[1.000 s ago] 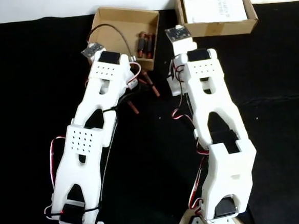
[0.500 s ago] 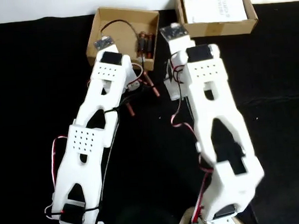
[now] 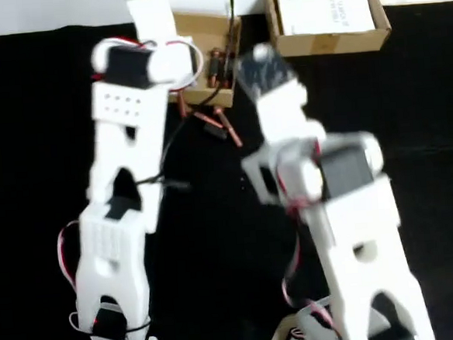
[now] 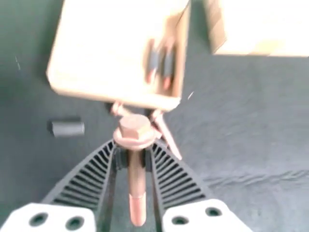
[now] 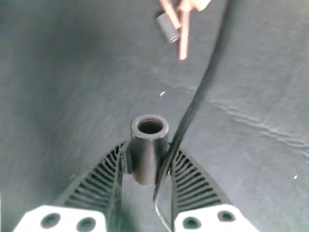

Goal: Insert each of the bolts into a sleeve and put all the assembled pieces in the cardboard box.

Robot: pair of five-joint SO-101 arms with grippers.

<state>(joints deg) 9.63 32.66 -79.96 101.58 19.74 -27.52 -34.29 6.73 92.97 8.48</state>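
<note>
Print: the white sheet (image 3: 326,11) lying in the second box (image 3: 334,44) carries lines of writing, too small to read.
Left arm (image 3: 108,147): stands tall at the left of the high view, upper link near upright, wrist bent over by the near wall of the cardboard box (image 4: 96,92).
Left pincer (image 4: 135,147): closed narrow on a copper-coloured bolt (image 4: 136,179), gripped just under the hex head; the head points away from the wrist and the shank runs back between the fingers.
Right arm (image 3: 353,208): elbow folded high, forearm angled toward the cardboard box, wrist short of it.
Right pincer (image 5: 149,157): closed on a black sleeve (image 5: 148,145), open bore facing the wrist camera, over bare cloth.
Cardboard box, position: open-topped, at the far side of the bench (image 3: 418,125), near the second box with a gap between them.
Assembled pieces (image 3: 219,65): two, side by side inside the cardboard box, against the wall nearest the second box.
Loose bolts (image 3: 227,127): several on the bench just before the box's near wall.
Loose sleeve (image 4: 67,128): on its side on the bench, near the same wall, apart from the held bolt.
Black cable (image 5: 203,87): passes just beside the held sleeve.
Bench, surface: black cloth.
</note>
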